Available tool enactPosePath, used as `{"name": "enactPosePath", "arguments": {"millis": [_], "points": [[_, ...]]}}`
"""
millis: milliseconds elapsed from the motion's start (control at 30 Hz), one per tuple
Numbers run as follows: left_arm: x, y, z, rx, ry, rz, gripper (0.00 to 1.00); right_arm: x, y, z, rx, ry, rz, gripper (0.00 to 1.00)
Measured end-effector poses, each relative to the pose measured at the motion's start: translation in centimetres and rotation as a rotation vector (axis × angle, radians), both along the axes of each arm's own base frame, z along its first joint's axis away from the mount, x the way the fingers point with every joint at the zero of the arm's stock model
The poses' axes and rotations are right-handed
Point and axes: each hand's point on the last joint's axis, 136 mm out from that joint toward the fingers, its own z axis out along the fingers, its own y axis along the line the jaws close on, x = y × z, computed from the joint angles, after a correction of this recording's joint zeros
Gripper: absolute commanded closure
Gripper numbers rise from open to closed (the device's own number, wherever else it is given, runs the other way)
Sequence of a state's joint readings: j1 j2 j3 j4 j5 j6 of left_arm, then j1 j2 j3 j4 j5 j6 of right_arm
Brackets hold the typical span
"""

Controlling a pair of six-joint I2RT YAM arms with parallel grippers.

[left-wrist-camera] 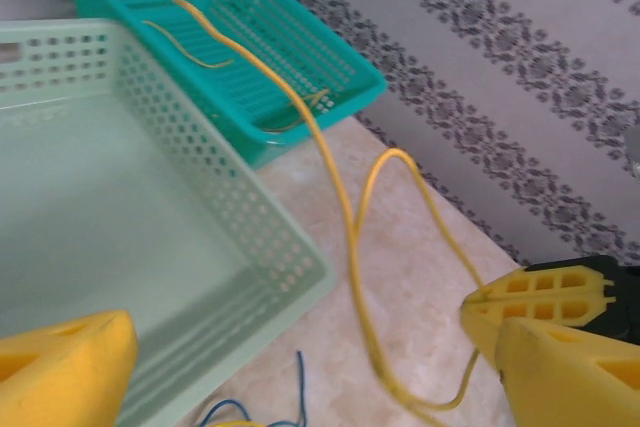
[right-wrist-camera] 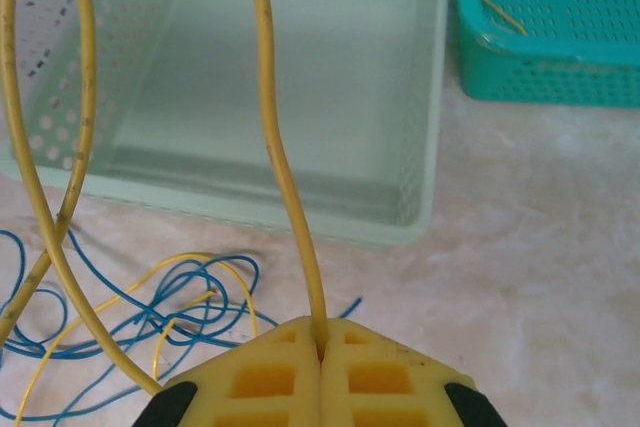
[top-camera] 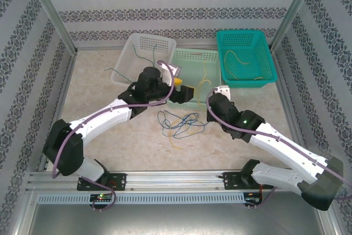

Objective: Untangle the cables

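Observation:
A tangle of blue and yellow cables (top-camera: 179, 122) lies on the table between the arms. My right gripper (right-wrist-camera: 320, 332) is shut on a thick yellow cable (right-wrist-camera: 275, 147), which rises from the pads and loops back down to the left, above the blue cables (right-wrist-camera: 130, 307). In the top view the right gripper (top-camera: 213, 93) sits at the pale green basket's front right corner. My left gripper (top-camera: 184, 86) hovers at that basket's front edge, open. In the left wrist view the yellow cable (left-wrist-camera: 345, 217) runs between its wide-apart fingers (left-wrist-camera: 545, 317) and touches neither pad.
Three baskets stand along the back. The white basket (top-camera: 124, 61) holds a green cable (top-camera: 149, 53). The pale green basket (top-camera: 212, 56) is in the middle. The teal basket (top-camera: 264, 75) holds a yellow cable (top-camera: 242, 61). Metal frame posts and patterned walls close in the table.

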State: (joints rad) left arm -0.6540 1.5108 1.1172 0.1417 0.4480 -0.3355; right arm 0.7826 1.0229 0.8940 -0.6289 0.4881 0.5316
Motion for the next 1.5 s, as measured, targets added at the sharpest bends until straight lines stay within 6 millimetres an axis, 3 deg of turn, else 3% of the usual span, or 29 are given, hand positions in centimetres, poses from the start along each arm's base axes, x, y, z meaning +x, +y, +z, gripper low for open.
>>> {"name": "enactPosePath", "arguments": {"millis": [167, 333, 500, 633, 767, 1000, 1133, 1400, 1500], "points": [[-0.7, -2.1, -1.3, 0.009, 0.032, -0.081, 0.15, 0.3, 0.4, 0.7, -0.016, -0.039, 0.023, 1.00], [-0.8, -2.5, -2.5, 0.022, 0.058, -0.094, 0.20, 0.4, 0.4, 1.9, -0.007, -0.084, 0.038, 1.00], [-0.7, -2.7, -2.5, 0.018, 0.062, -0.102, 0.48, 0.4, 0.4, 3.1, 0.018, -0.126, 0.041, 1.00], [-0.5, -2.7, -2.4, 0.013, 0.062, -0.092, 0.58, 0.4, 0.1, 3.1, 0.016, -0.131, 0.029, 1.00], [-0.1, -2.6, -2.3, 0.013, 0.056, -0.068, 0.62, 0.2, -1.0, 2.6, 0.031, -0.136, -0.024, 1.00], [0.5, -2.2, -2.2, -0.010, 0.040, -0.019, 0.66, -0.1, -5.7, 1.0, 0.172, -0.129, -0.225, 1.00], [0.6, -1.8, -2.7, -0.031, 0.050, 0.010, 0.66, -0.3, -7.2, -0.3, 0.277, -0.113, -0.318, 1.00], [1.3, -1.7, -1.9, -0.089, 0.054, 0.056, 0.62, -0.2, -7.1, -1.6, 0.431, -0.086, -0.380, 1.00], [1.5, -1.4, -2.2, -0.095, 0.060, 0.085, 0.55, 0.2, -6.4, -1.4, 0.467, -0.084, -0.367, 1.00]]}}
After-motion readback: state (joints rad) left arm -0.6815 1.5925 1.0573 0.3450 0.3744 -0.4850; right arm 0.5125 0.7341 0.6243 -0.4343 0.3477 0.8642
